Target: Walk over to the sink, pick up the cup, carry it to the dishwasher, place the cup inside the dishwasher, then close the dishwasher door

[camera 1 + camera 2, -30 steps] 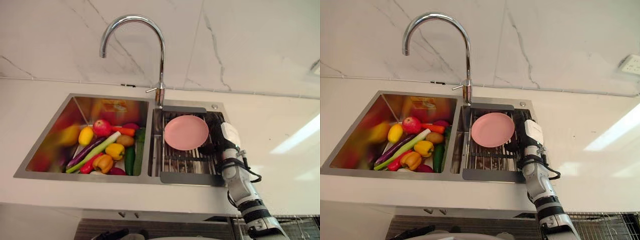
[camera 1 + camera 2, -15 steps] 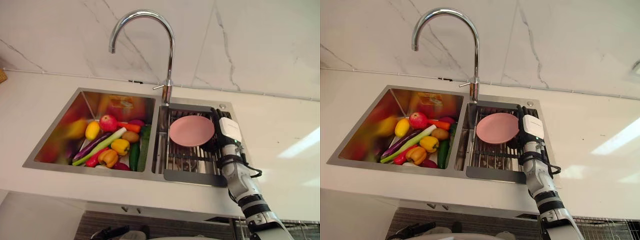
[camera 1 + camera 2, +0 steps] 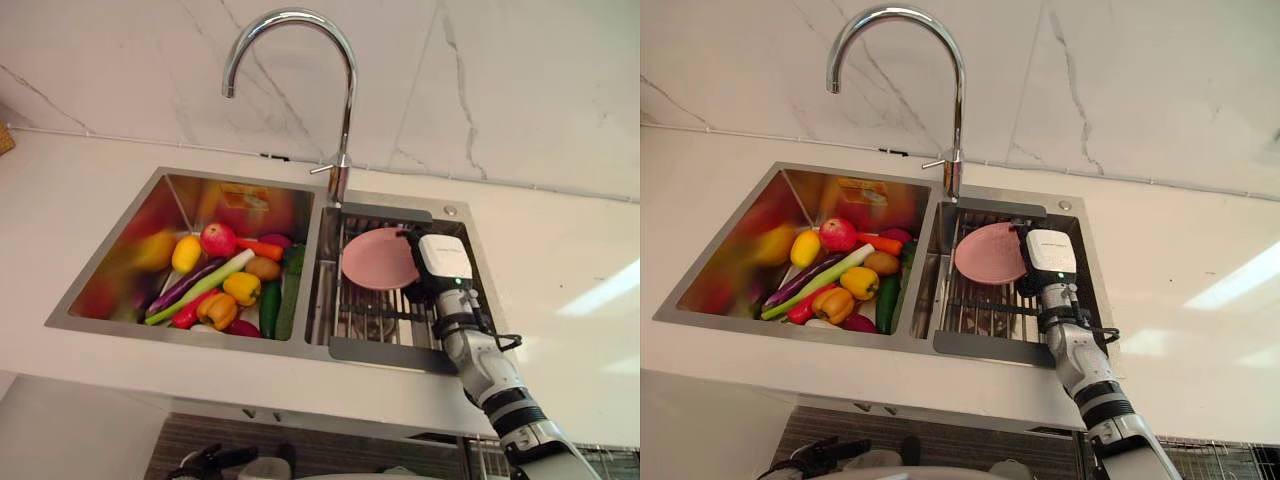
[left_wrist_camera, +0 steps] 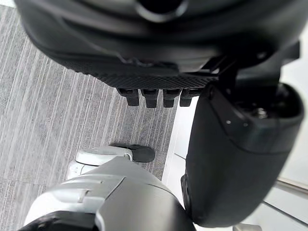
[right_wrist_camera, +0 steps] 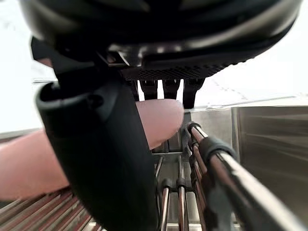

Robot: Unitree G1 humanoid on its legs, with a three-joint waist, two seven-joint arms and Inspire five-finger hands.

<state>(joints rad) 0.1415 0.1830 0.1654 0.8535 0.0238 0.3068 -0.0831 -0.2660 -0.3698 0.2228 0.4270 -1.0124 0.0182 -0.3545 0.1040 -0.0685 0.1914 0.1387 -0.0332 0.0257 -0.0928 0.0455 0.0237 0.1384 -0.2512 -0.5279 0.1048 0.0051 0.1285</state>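
Right wrist view: R hand (image 5: 101,144) is at the rim of a pink plate (image 5: 159,118). Its thumb is on the near side and its fingers (image 5: 166,89) reach out straight past the far side. They look unclenched, w/ no pinch made, tho the angle is poor. The thing at the hand is this flat plate rather than a cup. It lies on the wire rack (image 3: 375,315) in the sink's (image 3: 190,345) R basin, and the veg pile (image 3: 225,290) is in the other basin.

L hand (image 4: 231,159) hangs over the floor, fingers relaxed, holding nothing.

Risks, as I judge them:
1. The rim is thin and sits close on the bars, so fingertips could snag a rack bar instead of getting under the rim.
2. W/ a shallow pinch at 1 edge the plate would prob tip on lift and slide onto the rack or into the basin.
3. The basin wall is just beside the hand, so a crooked lift could knock the plate on it.
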